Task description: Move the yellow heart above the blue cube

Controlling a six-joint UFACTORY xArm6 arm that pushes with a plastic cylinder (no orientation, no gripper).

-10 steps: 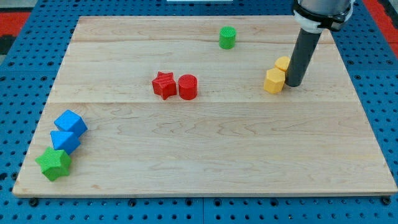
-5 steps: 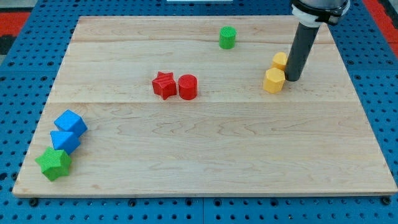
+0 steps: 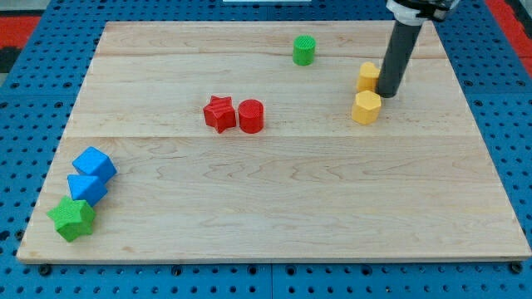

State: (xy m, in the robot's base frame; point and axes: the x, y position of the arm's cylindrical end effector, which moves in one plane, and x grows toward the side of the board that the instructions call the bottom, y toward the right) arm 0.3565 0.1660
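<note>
Two yellow blocks lie at the board's upper right. The lower one [image 3: 366,108] looks hexagonal. The upper one [image 3: 368,76] is partly hidden by the rod, so its shape is unclear. My tip [image 3: 388,95] rests on the board just right of the upper yellow block, touching or nearly touching it, and up and right of the lower one. Two blue blocks sit at the far lower left, one cube-like [image 3: 93,164] and the other [image 3: 87,188] just below it, touching it.
A green star [image 3: 72,218] touches the lower blue block near the board's bottom left corner. A red star [image 3: 219,113] and a red cylinder [image 3: 251,116] sit side by side at centre left. A green cylinder [image 3: 304,51] stands near the top edge.
My tip has moved toward the view's top. The upper yellow block has shifted up and slightly left, away from the lower yellow block, which stayed put.
</note>
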